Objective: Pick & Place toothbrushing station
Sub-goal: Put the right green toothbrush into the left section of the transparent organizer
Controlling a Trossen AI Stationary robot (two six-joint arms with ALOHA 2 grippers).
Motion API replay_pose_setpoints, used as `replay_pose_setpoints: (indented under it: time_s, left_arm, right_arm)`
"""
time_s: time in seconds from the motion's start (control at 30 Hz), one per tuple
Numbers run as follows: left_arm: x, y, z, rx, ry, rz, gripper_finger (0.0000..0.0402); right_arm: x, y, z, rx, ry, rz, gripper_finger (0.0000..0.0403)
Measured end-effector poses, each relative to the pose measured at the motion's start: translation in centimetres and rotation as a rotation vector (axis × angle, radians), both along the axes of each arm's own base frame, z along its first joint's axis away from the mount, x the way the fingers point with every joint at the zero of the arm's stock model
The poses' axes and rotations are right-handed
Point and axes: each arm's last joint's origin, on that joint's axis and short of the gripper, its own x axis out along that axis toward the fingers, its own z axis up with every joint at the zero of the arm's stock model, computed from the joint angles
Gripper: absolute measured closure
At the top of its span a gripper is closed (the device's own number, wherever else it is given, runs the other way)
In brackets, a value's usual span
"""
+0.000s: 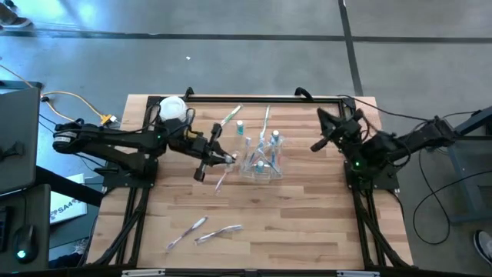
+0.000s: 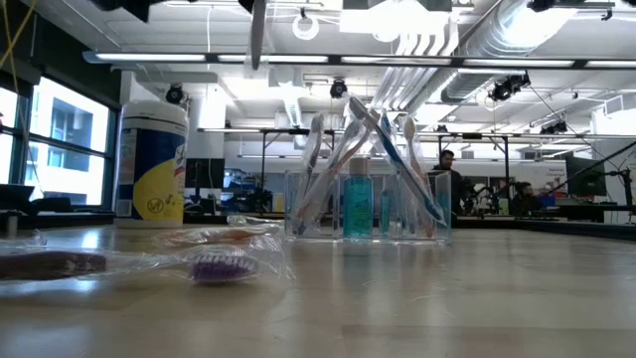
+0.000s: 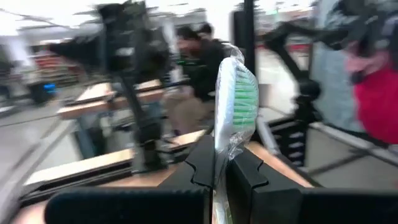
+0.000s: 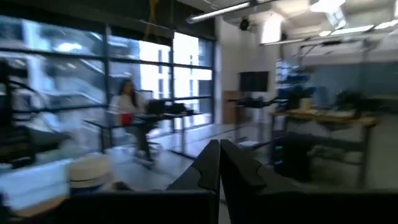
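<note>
From the high view, the left arm is reaching in from the 9 o'clock side, stretched out high above the table [image 1: 307,231], and the left gripper [image 1: 228,159] is sitting just at 9 o'clock of the toothbrushing station [image 1: 261,160], which is standing near the middle of the table a bit toward 12 o'clock, with several brushes and small bottles poking out of it. The right arm is folded back at the 3 o'clock edge, with the right gripper [image 1: 317,145] lifted off the wood and well apart from the station. A white tub [image 1: 171,108] is sitting at the 11 o'clock corner, and two wrapped toothbrushes [image 1: 206,231] are lying down at 7 o'clock. In the low view, the clear station [image 2: 366,204] is standing upright on the table with brushes leaning in it, the tub [image 2: 152,161] is off at its 9 o'clock, and a wrapped purple brush [image 2: 214,265] is lying close to the camera. In the left wrist view, the left gripper [image 3: 219,167] is clamping a wrapped green-bristled toothbrush [image 3: 235,102], holding it upright between the fingers [image 3: 199,165]. In the right wrist view, the right gripper [image 4: 219,163] is pinched closed on nothing, pointing out into the room.
</note>
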Motion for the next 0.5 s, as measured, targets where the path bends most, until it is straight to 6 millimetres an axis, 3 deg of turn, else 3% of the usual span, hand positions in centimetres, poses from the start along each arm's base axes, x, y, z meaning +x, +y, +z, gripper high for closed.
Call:
replay_pose_setpoints:
  time_s: [0.2, 0.4, 0.5]
  left_arm:
    - [2.2, 2.8, -2.0, -0.018, 0.022, 0.049, 0.0391]
    - [4.1, 5.1, -3.9, -0.072, -0.008, 0.040, 0.0391]
    - [4.9, 5.3, -4.9, -0.080, 0.003, 0.009, 0.0391]
  right_arm:
    - [0.8, -1.4, -5.3, 0.116, -0.039, 0.202, 0.0401]
    - [1.1, -2.1, -6.8, 0.138, -0.035, 0.244, 0.0401]
    - [1.0, -2.2, -7.2, 0.137, -0.025, 0.246, 0.0401]
